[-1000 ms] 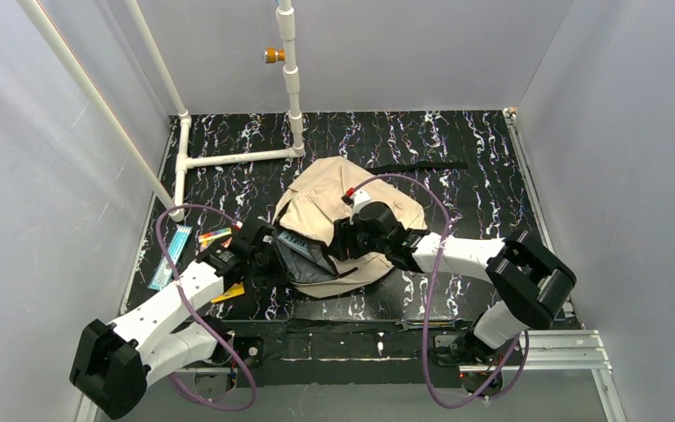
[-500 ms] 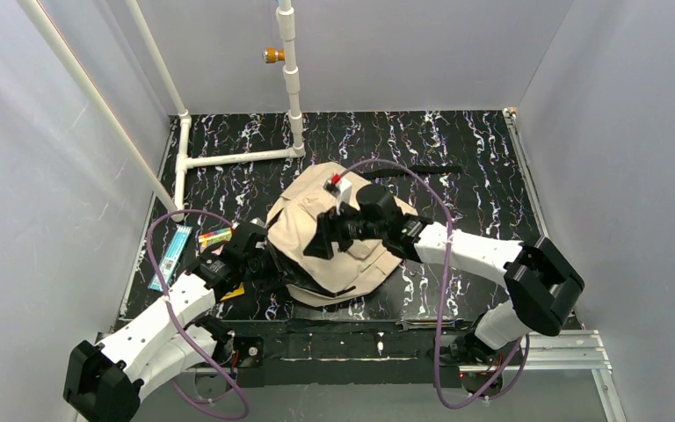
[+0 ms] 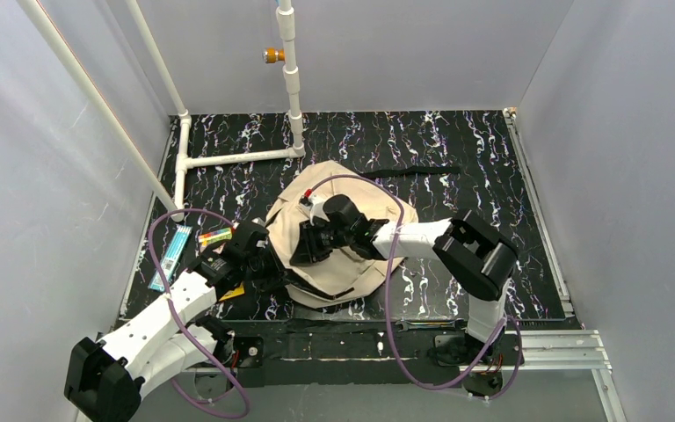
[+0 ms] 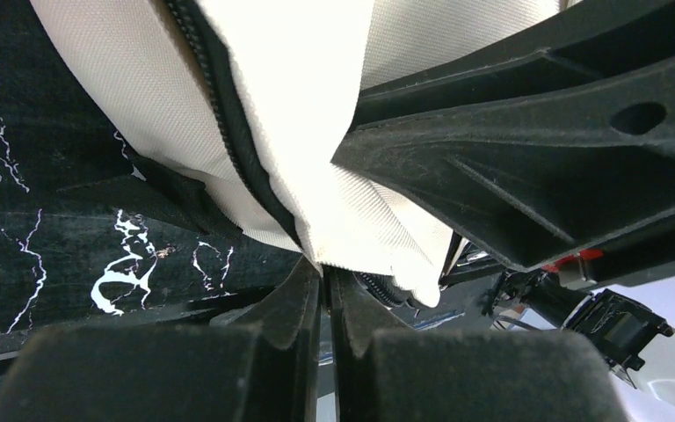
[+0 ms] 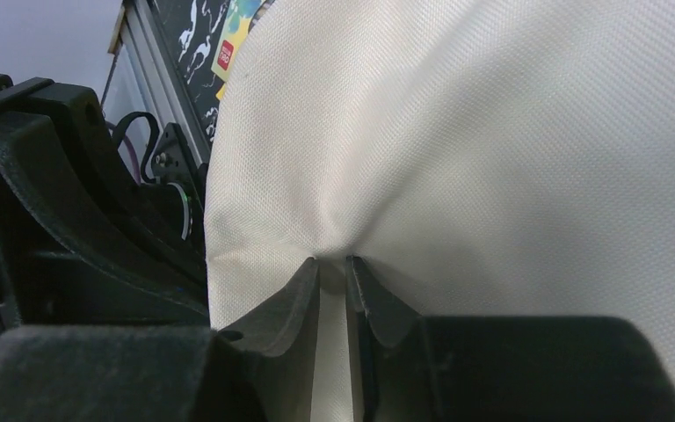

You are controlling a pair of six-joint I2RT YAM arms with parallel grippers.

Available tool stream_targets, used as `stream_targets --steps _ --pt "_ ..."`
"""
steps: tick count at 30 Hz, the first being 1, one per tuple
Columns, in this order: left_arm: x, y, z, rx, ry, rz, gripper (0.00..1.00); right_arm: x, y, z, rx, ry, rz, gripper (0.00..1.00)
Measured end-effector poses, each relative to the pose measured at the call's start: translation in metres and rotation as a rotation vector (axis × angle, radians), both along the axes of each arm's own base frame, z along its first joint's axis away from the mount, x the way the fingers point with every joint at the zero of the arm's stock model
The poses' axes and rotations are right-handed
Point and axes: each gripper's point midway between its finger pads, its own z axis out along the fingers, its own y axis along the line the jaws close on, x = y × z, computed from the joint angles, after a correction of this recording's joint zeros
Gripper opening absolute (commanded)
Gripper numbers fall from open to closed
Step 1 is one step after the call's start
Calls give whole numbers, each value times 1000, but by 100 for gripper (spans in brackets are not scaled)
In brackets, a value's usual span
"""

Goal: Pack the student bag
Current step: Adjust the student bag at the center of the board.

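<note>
student bag (image 3: pixel 343 280) sits mid-table, centre of the top view, beige, rounded end toward the near table edge. Both arms reach onto its left half, wrists nearly meeting.

left fingers (image 4: pixel 325 280): closed flat, tips pinching the bag's fabric edge right beside the black zip (image 4: pixel 228 141). right fingers (image 5: pixel 334 268): almost closed, a fold of the beige cloth bunched and nipped between the tips.

Around it, top view:
- white pipe frame (image 3: pixel 228 158) upper left, upright pipe (image 3: pixel 292 88) with an orange knob (image 3: pixel 272 55) at the back wall
- light blue packet (image 3: pixel 170 255) at the left table edge
- small colourful book (image 3: pixel 215 235) just beside the left wrist
- yellow item (image 3: pixel 233 292) partly under the left arm
- black strap (image 3: pixel 413 170) on the table (image 3: pixel 492 176) just behind the bag
- purple cables (image 3: pixel 388 294) loop off both arms; the right one arcs over the bag

In the way: the wrists crowd each other. In the left wrist view the right arm's black housing (image 4: pixel 536 149) fills the upper right, just over the fabric. In the right wrist view the left arm's black body (image 5: pixel 61 202) fills the left side.

View differences: the top view hides both pinch points under the wrists; only the wrist cams show cloth in the tips. The zip shows only in the left wrist and top views. The right wrist view shows a red/yellow/teal cover (image 5: pixel 237 44) at top left, past the bag edge; can't tell which item it is.
</note>
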Motion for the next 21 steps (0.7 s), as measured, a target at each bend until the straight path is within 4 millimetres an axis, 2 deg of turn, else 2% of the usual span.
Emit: stream_targets --steps 4,8,14,17,19,21 --pt "-2 1 -1 5 9 2 0 0 6 -4 -23 -43 -14 20" --pt "-7 6 0 19 45 32 0 11 8 -14 -115 -177 -95 19" --pt "-22 20 19 -25 53 157 2 29 0 -21 -197 -359 -156 24" --pt "-25 21 22 -38 58 171 29 35 -7 -26 -230 -381 -155 33" --pt "-26 19 21 -24 76 146 47 33 -10 -24 -242 -376 -138 45" --pt "-26 16 21 -5 88 105 58 30 -17 -22 -264 -361 -122 58"
